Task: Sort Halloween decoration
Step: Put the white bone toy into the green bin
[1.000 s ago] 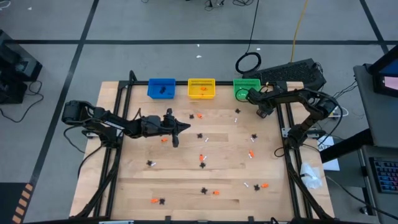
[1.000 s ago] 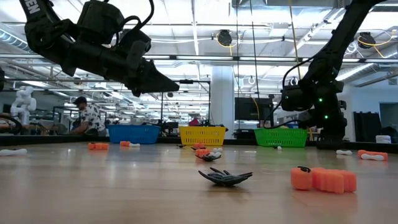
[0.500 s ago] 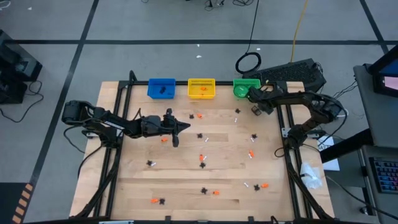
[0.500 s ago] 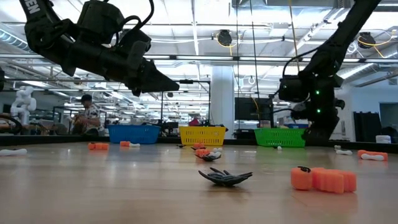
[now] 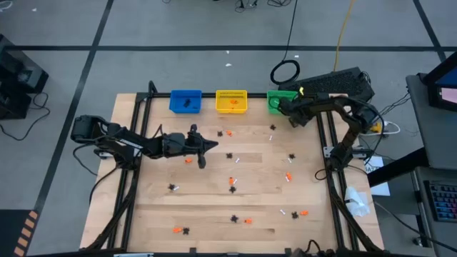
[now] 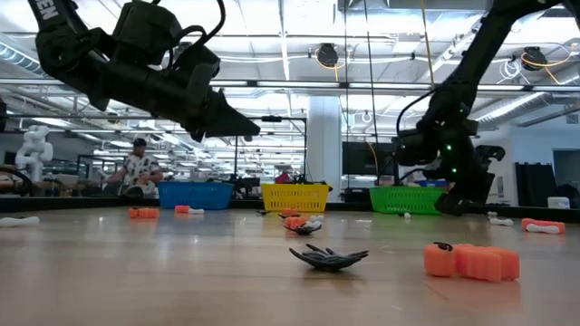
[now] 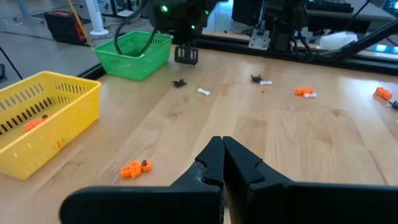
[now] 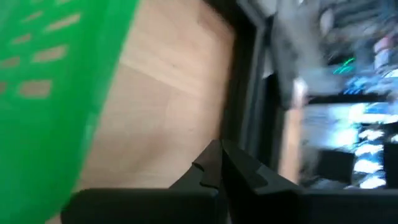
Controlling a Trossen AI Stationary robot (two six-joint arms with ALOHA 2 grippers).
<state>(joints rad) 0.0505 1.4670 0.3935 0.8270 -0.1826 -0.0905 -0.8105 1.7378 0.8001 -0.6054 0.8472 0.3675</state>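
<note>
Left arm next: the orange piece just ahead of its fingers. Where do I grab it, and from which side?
Pinch the orange piece across its narrow middle, from straight above. It lies flat and long on the table, bare wood all round, so nothing offers from the side. The left gripper is shut; open it first.

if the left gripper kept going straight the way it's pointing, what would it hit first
The left gripper, fingers shut, points across bare table. The way looks free; far ahead lie a white trinket and a black spider, though depth is unclear.

White letters, perhaps "EN", show on the left arm point(image 6: 63, 36).
</note>
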